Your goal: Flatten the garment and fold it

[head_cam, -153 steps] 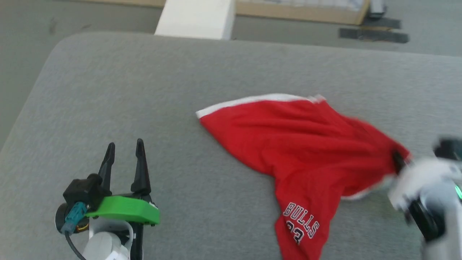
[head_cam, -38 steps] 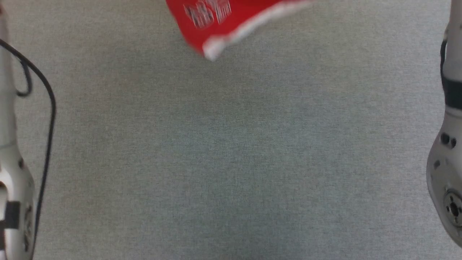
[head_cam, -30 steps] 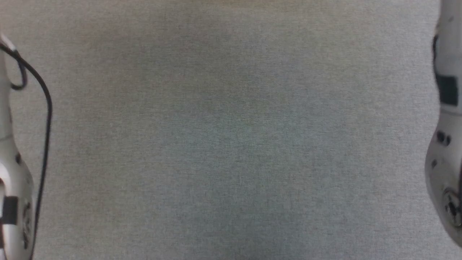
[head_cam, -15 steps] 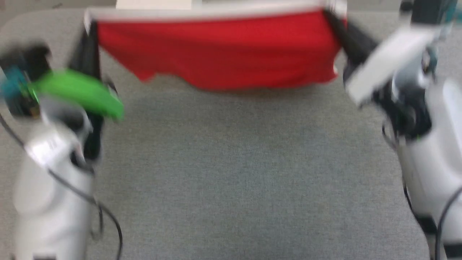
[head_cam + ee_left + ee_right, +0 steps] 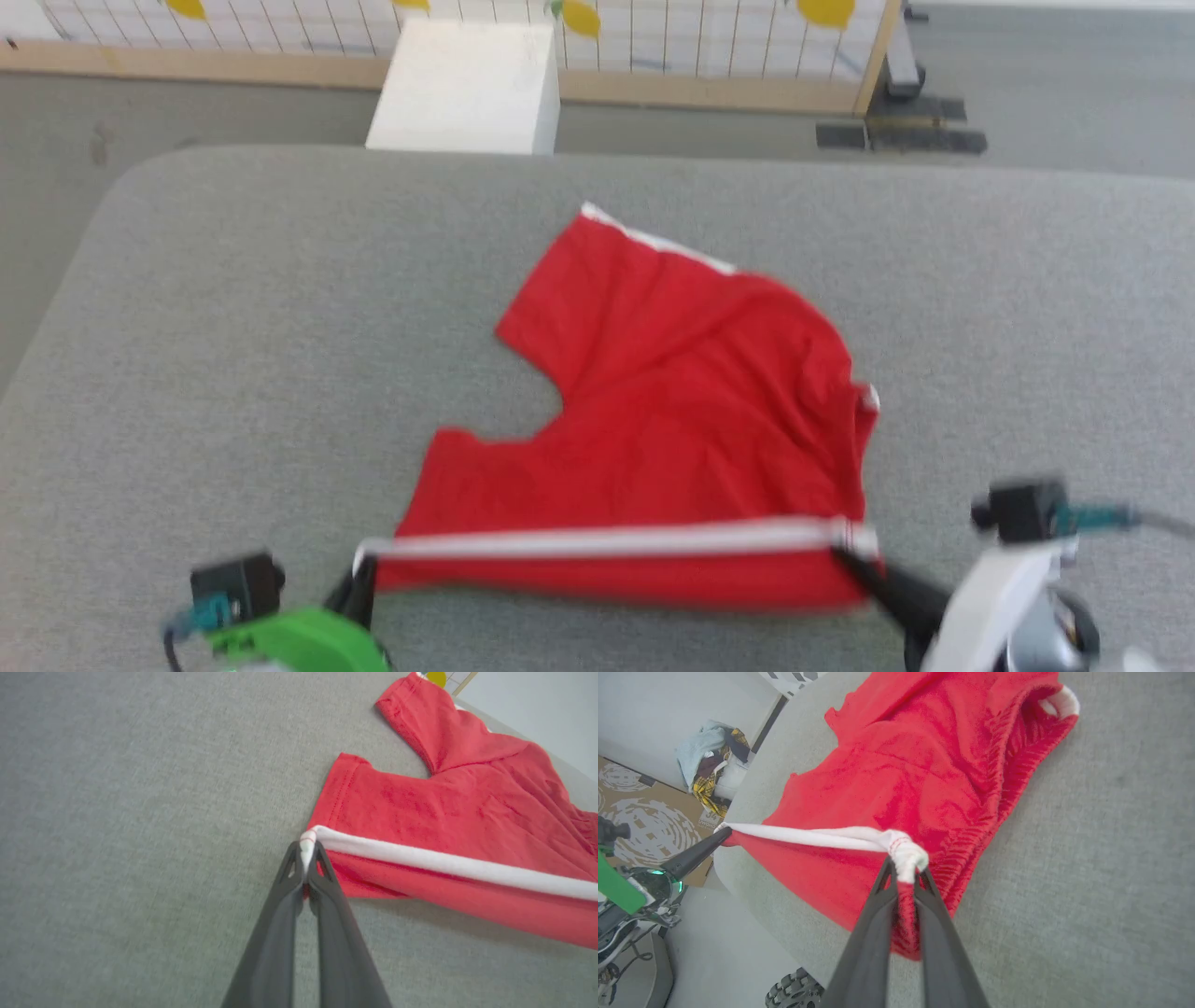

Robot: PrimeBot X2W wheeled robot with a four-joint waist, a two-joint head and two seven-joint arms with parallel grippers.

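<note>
Left gripper [image 5: 306, 851], right gripper [image 5: 905, 868]: jaws pinching opposite ends of white trim band [image 5: 607, 539], nearest. Bright red soft fabric shorts [image 5: 691, 420]: spread rumpled across grey cloth tabletop [image 5: 233, 308], band taut. Step: flattening. Next, likely: lower, release, smooth far leg.

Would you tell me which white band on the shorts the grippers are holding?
The long band along the near edge, pulled taut between the left gripper and right gripper; the short band lies free at the far corner.
</note>
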